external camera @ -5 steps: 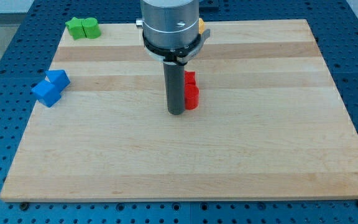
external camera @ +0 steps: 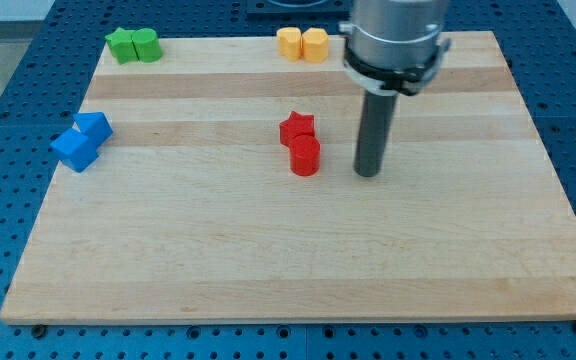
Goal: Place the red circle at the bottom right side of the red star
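Note:
The red star (external camera: 295, 127) lies near the middle of the wooden board (external camera: 298, 250). The red circle (external camera: 305, 157) touches it just below, slightly to the right. My tip (external camera: 368, 174) rests on the board to the right of the red circle, a short gap away, touching neither block.
Two green blocks (external camera: 134, 45) sit at the top left corner. Two yellow blocks (external camera: 302, 44) sit at the top edge, left of the arm. Two blue blocks (external camera: 82, 140) sit at the left edge.
My tip has moved from the left side of the red blocks to their right side. The red star and yellow blocks, hidden before, now show.

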Robot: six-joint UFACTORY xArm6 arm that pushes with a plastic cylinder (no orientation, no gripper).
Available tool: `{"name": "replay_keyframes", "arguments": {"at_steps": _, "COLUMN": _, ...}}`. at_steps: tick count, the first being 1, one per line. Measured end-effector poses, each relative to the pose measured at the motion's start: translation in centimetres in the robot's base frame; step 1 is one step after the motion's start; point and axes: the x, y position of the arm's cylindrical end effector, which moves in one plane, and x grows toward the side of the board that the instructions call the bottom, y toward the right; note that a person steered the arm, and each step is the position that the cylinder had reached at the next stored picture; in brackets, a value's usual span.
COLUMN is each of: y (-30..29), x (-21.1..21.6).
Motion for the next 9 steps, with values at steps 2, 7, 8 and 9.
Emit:
{"name": "replay_keyframes", "arguments": {"at_steps": 2, "y": -8.3, "x": -1.5}}
{"name": "replay_keyframes", "arguments": {"at_steps": 7, "y": -13.2, "x": -0.5}}
{"name": "replay_keyframes", "arguments": {"at_steps": 8, "y": -17.1, "x": 0.1}}
{"name": "replay_keyframes", "arguments": {"at_steps": 9, "y": -18.6, "x": -2.4}}
